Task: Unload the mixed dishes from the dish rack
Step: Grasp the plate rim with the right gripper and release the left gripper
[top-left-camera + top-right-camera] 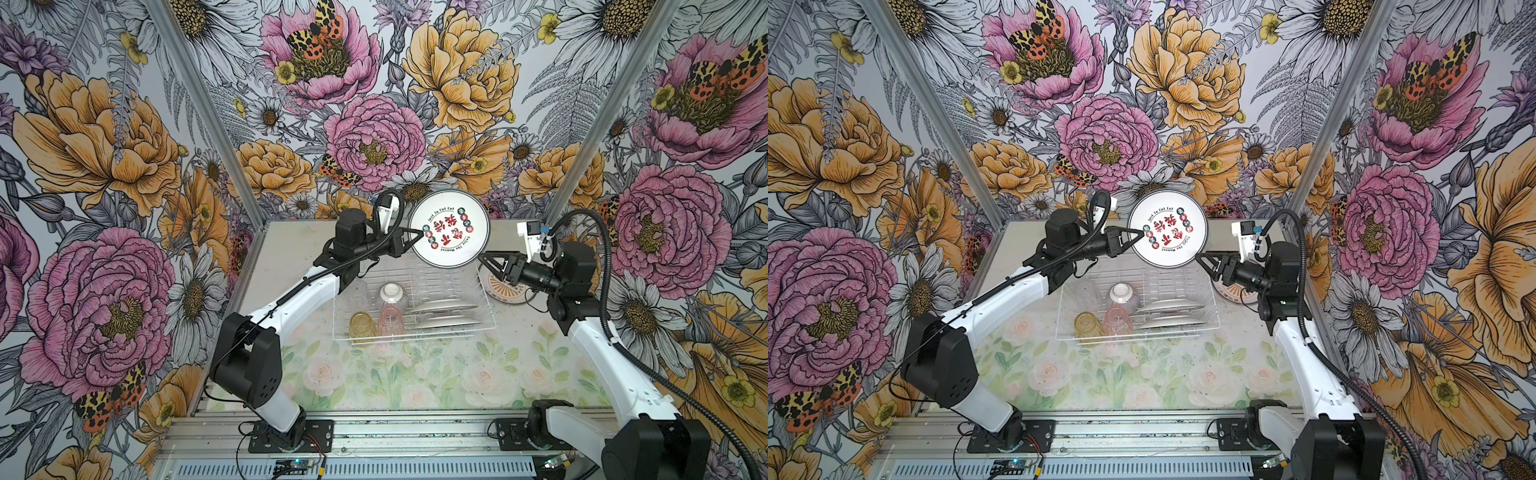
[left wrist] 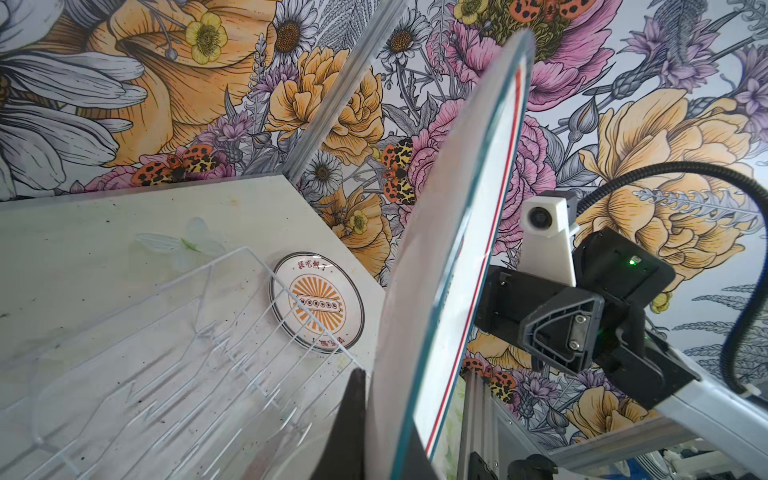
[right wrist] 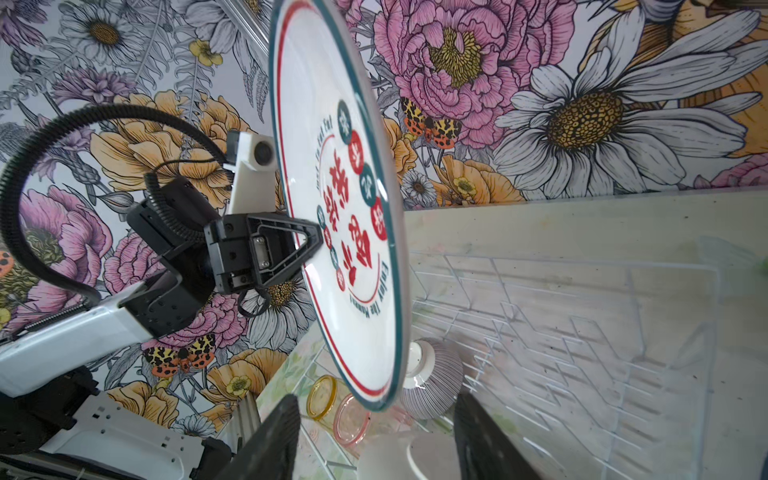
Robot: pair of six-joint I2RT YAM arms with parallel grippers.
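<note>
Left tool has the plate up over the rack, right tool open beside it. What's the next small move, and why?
Probably ease the right tool forward until the lower rim of the printed plate sits deeper between that tool's open fingers, ready to close. The left tool pinches only the opposite edge, and in the right wrist view the rim lines up with the gap.

On the green-rimmed plate (image 3: 365,316) you can read small black letters: "Just To Eat Eat" along one arc and "Enjoy The Moment" along the opposite arc. Between them stand large red Chinese characters, and small red and green round badges carry one white character each. The sunburst plate (image 2: 318,307) shows you red Chinese characters near its rim, too small to read surely.
</note>
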